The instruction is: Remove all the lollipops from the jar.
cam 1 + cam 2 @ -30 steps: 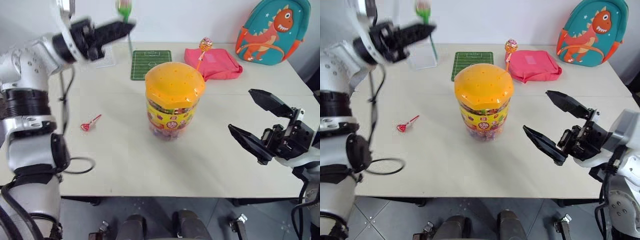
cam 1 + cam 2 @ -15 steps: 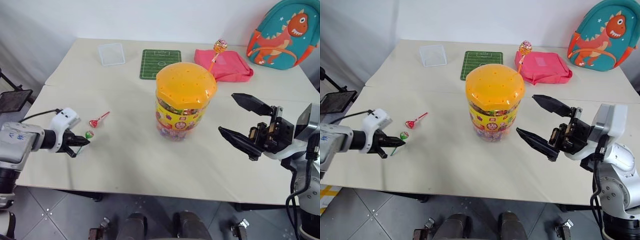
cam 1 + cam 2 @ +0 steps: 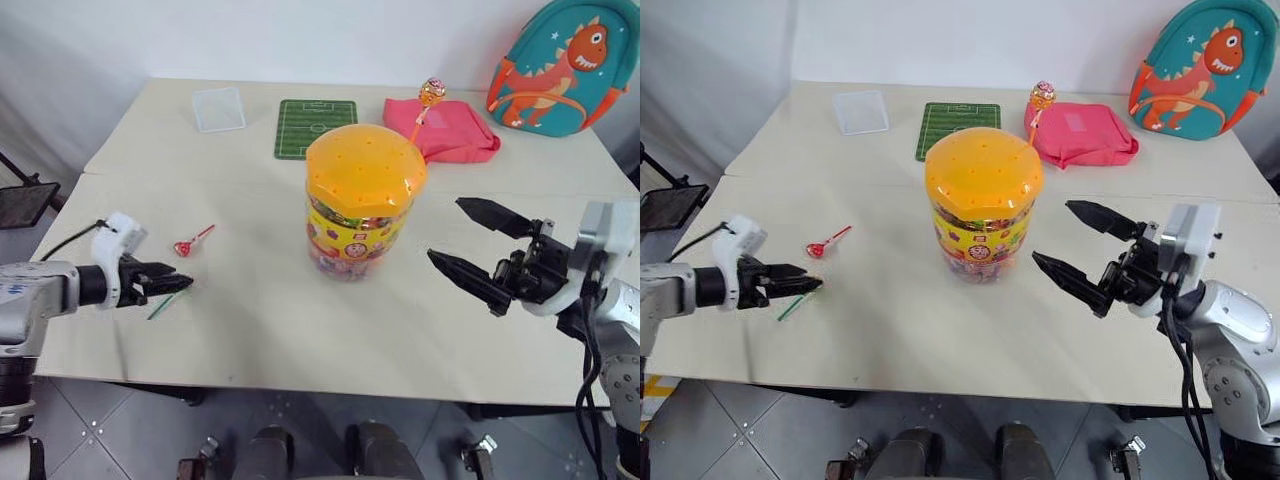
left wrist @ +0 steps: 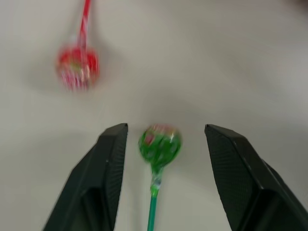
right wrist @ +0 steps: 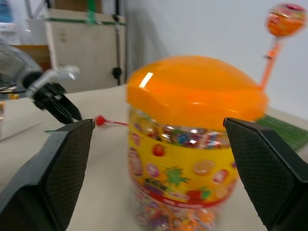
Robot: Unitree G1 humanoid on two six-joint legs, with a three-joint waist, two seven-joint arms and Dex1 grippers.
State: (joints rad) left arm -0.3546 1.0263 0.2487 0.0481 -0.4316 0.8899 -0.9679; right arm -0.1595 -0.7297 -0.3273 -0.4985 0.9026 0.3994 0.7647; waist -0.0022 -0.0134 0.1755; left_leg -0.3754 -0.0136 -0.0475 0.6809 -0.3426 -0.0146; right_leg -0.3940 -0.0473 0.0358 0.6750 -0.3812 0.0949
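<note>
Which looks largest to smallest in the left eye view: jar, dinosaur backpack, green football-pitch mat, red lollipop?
1. jar and dinosaur backpack: similar apparent size; the backpack stands farther back, so unranked.
2. green football-pitch mat.
3. red lollipop, by far the smallest.

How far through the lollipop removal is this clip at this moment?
Done: the red-pink lollipop lies on the cream table. In hand: the green lollipop lies between the open fingers of the left gripper, apparently just set down. Left: the orange lollipop stands in the orange-lidded clear plastic jar, with the right gripper open beside it.
</note>
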